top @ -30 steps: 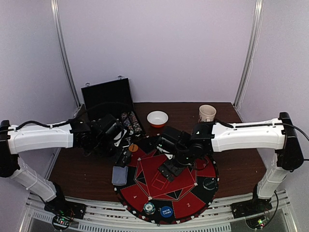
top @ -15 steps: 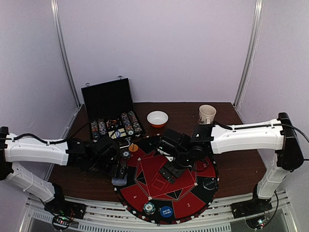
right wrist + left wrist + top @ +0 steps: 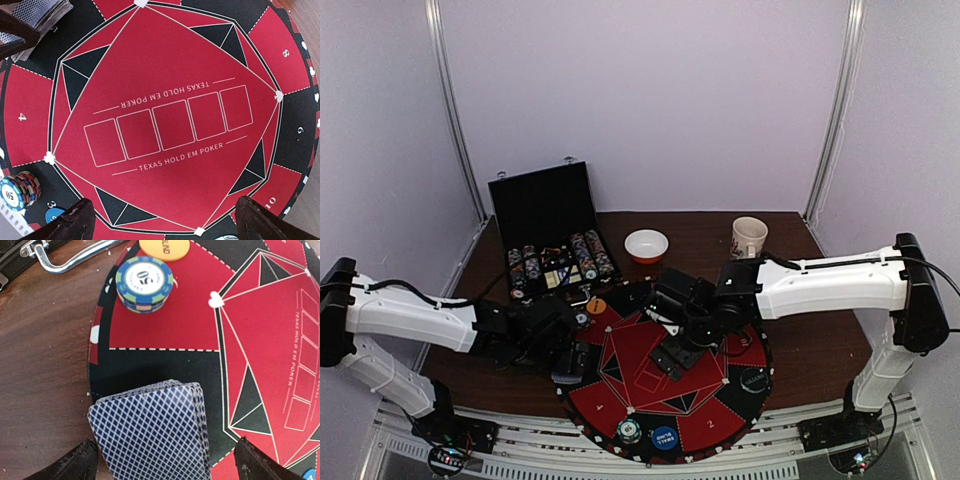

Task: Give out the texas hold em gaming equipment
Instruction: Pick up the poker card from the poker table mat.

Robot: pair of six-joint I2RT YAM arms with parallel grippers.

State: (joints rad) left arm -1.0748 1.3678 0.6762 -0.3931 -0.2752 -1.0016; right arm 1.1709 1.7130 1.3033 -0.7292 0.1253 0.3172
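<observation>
A deck of cards (image 3: 150,432) with blue lattice backs lies at the left rim of the round red-and-black mat (image 3: 710,425). My left gripper (image 3: 165,471) is open, one finger on each side of the deck, apart from it. In the top view the left gripper (image 3: 570,355) covers the deck. A blue-green chip stack (image 3: 144,282) and an orange disc (image 3: 164,246) sit beyond it. My right gripper (image 3: 165,225) hangs open over the mat's centre (image 3: 165,125) with nothing between its fingers (image 3: 67,222). Another chip stack (image 3: 20,190) and a blue disc (image 3: 55,214) lie at the near rim.
An open black briefcase (image 3: 545,215) with rows of chips stands at the back left, its metal handle (image 3: 75,257) near the mat. A white bowl (image 3: 646,244) and a mug stand behind the mat. A black disc (image 3: 752,378) lies on the mat's right side.
My left arm has swung from the briefcase toward the near edge and come down over the deck. The right arm has hardly moved. Both grippers stayed open.
</observation>
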